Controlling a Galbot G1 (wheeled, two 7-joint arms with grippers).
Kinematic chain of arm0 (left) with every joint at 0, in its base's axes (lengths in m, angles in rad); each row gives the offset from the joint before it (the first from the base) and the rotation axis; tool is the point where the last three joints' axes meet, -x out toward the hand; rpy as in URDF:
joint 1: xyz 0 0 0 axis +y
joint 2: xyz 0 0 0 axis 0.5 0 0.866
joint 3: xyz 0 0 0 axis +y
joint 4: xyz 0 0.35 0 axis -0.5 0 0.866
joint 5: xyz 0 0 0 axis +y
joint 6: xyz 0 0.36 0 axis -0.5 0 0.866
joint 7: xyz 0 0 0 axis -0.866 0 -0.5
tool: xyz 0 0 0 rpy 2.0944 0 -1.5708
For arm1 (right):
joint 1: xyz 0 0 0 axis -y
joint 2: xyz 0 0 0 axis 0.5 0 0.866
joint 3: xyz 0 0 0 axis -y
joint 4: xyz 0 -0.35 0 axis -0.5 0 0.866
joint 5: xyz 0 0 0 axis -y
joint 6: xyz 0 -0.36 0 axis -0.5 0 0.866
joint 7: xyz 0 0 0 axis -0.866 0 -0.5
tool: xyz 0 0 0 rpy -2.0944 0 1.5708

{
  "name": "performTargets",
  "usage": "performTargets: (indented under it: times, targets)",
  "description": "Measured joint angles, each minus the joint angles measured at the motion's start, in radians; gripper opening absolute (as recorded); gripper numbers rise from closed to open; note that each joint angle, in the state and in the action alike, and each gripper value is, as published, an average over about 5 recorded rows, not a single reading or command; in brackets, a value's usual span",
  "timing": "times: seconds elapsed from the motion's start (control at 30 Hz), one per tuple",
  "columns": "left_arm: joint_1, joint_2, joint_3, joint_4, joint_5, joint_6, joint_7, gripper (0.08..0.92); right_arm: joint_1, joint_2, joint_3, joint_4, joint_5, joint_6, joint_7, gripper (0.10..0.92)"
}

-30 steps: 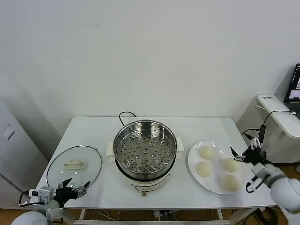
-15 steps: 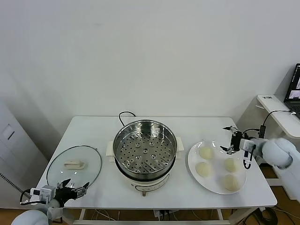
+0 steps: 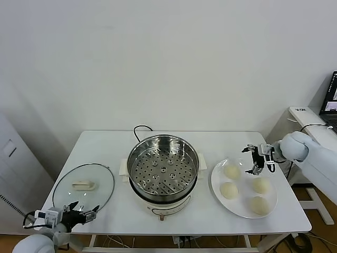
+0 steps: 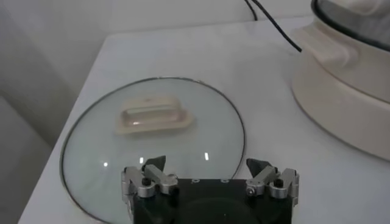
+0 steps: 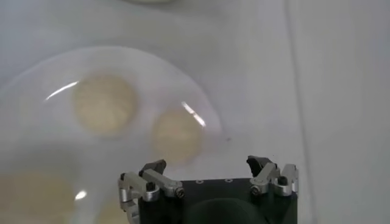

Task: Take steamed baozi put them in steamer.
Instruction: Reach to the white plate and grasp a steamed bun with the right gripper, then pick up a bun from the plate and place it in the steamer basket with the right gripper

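Four cream-white baozi lie on a white plate (image 3: 221,192) right of the steamer: one far-left (image 3: 231,171), one near-left (image 3: 229,190), one far-right (image 3: 260,185), one near-right (image 3: 259,204). The steamer (image 3: 163,168) is a shiny steel pot with an empty perforated tray on a white base. My right gripper (image 3: 256,159) is open and empty, hovering over the plate's far edge, just beyond the far baozi. In the right wrist view two baozi (image 5: 176,135) (image 5: 105,104) show ahead of the open gripper (image 5: 206,168). My left gripper (image 3: 79,212) is open, parked at the table's near-left edge by the lid.
A round glass lid (image 3: 83,184) with a white handle lies flat left of the steamer; it also shows in the left wrist view (image 4: 152,141). A black cord (image 3: 140,129) runs behind the pot. A side desk (image 3: 315,126) stands at the right.
My right gripper has moved from the table's right edge near the plate inward and farther away, to over the plate's far edge. The left arm has stayed in place.
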Motion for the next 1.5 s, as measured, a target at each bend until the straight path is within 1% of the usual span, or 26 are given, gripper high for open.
performTargets:
  times: [0.5, 0.6, 0.7, 0.8, 1.03, 1.13, 1.27, 1.5]
  targets:
    - [-0.001, 0.006, 0.004, 0.012, 0.023, 0.002, 0.003, 0.823, 0.022, 0.128, -0.084, -0.122, -0.014, 0.022, -0.027, 0.823]
    - [-0.002, 0.007, 0.003, 0.011, 0.024, 0.003, 0.003, 0.823, 0.020, 0.146, -0.089, -0.136, -0.023, 0.019, -0.031, 0.811]
    - [-0.002, 0.007, 0.003, 0.011, 0.025, 0.003, 0.003, 0.823, 0.018, 0.160, -0.089, -0.151, -0.035, 0.014, -0.035, 0.769]
    - [0.000, 0.007, 0.002, 0.012, 0.025, 0.003, 0.002, 0.823, 0.018, 0.171, -0.086, -0.162, -0.048, 0.008, -0.039, 0.698]
    - [0.001, 0.007, 0.001, 0.013, 0.026, 0.003, 0.001, 0.823, 0.015, 0.177, -0.081, -0.175, -0.066, 0.004, -0.051, 0.504]
    - [0.001, 0.006, 0.001, 0.014, 0.026, 0.003, 0.000, 0.823, 0.018, 0.176, -0.081, -0.174, -0.069, 0.004, -0.055, 0.453]
    - [0.001, 0.006, 0.001, 0.013, 0.026, 0.003, 0.000, 0.823, 0.032, 0.167, -0.091, -0.162, -0.064, 0.002, -0.055, 0.413]
    - [0.000, 0.006, 0.001, 0.007, 0.027, 0.005, -0.001, 0.823, 0.133, 0.116, -0.161, -0.082, -0.006, 0.005, -0.058, 0.415]
